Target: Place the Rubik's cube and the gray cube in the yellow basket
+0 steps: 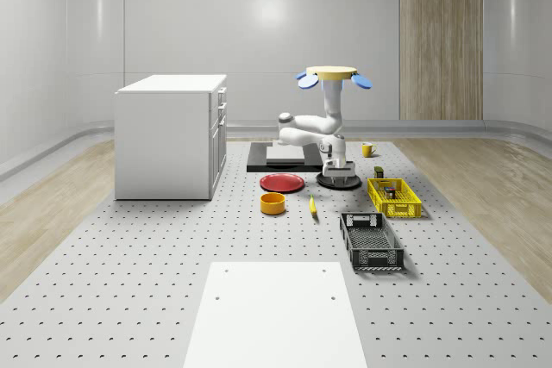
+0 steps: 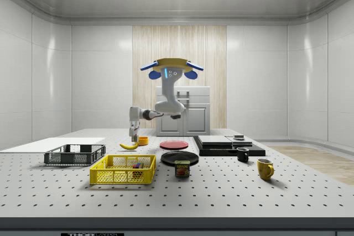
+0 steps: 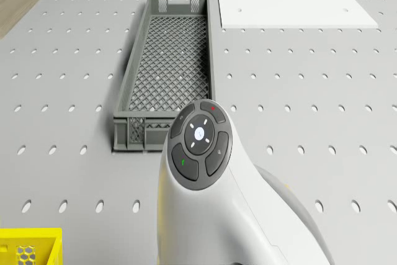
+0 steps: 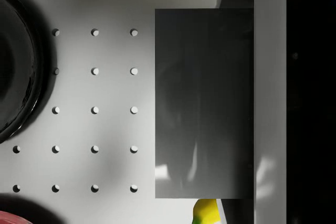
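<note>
While the drone [image 1: 333, 74] hovers above the perforated table [image 1: 129, 282], the robot's fingers [image 2: 133, 131] grip a smooth gray cube [image 4: 205, 103].

In the whole-scene view, the round red plate [image 1: 282, 183] lies left of the round black plate [image 1: 338, 182], with the slotted yellow plastic basket [image 1: 394, 197] to their right. The dark grey mesh crate [image 1: 371, 241] sits nearer the camera. The small orange bowl [image 1: 273, 203] lies left of the yellow banana [image 1: 312, 205].
</note>
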Robot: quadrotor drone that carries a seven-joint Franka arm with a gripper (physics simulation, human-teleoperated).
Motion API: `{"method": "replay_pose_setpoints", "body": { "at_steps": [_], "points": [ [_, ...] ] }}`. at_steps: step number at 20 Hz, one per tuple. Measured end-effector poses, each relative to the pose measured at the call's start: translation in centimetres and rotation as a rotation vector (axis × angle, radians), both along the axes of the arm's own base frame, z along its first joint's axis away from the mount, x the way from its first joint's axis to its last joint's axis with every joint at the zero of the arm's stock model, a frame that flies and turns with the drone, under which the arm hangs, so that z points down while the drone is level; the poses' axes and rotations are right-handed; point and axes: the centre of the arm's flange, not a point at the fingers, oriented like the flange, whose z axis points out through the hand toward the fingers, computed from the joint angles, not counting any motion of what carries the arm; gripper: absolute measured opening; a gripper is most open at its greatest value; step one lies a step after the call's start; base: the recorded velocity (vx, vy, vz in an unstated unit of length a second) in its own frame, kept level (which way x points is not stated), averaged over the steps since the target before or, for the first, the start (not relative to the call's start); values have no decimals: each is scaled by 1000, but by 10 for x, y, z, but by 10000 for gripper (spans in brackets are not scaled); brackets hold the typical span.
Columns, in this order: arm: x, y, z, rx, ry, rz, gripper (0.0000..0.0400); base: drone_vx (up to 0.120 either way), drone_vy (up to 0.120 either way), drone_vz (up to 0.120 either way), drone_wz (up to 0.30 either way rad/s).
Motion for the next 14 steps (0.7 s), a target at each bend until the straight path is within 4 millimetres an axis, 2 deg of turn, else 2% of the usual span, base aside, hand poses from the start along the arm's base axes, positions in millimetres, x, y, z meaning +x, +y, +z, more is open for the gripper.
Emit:
{"method": "replay_pose_setpoints", "body": {
  "at_steps": [2, 4, 14],
  "points": [
    [0, 0, -1, 0, 0, 0, 250, 0, 0, 100, 0],
    [0, 0, -1, 0, 0, 0, 250, 0, 20, 0, 0],
    [0, 0, -1, 0, 0, 0, 250, 0, 120, 0, 0]
  ]
}}
